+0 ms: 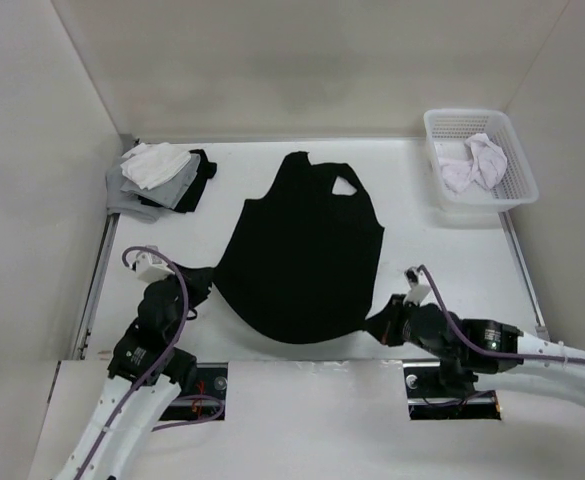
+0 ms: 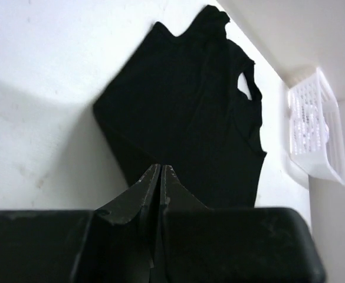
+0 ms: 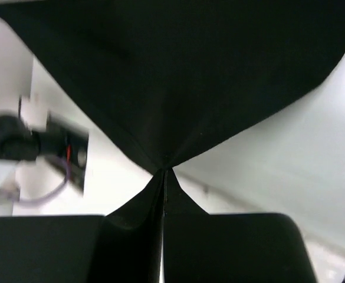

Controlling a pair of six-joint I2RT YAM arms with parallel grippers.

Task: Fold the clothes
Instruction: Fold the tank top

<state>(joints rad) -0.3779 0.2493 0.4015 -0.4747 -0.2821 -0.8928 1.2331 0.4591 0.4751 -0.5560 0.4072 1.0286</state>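
Clothes for us to fold means one black top (image 1: 302,250), and it is spread out over the middle of the white table (image 1: 452,260), with its near edge held up. Its wide bottom edge is nearest to us and its neck points away.

Closest to us, the right claw (image 1: 380,325) is shut tight on the near right corner of the black top. In the right wrist view the cloth (image 3: 172,71) pulls up into a little tent at the tips of the claw (image 3: 163,174), so we think it has a good pinch.

The left claw (image 1: 204,283) sits at the near left corner. Its two fingers are pressed together in the left wrist view (image 2: 160,171), with the cloth (image 2: 190,106) right in front of them. We cannot tell if any cloth is caught between them.

We think each claw goes to one corner so the bottom edge can be lifted evenly and laid over toward the neck. If the left side has no cloth, the fold may go crooked.

Farther back on the left is a pile of folded clothes (image 1: 157,175). Farther back on the right stands a white basket (image 1: 517,160) with white cloth (image 1: 472,165) in it. Both are well apart from the black top, so they are out of the way.
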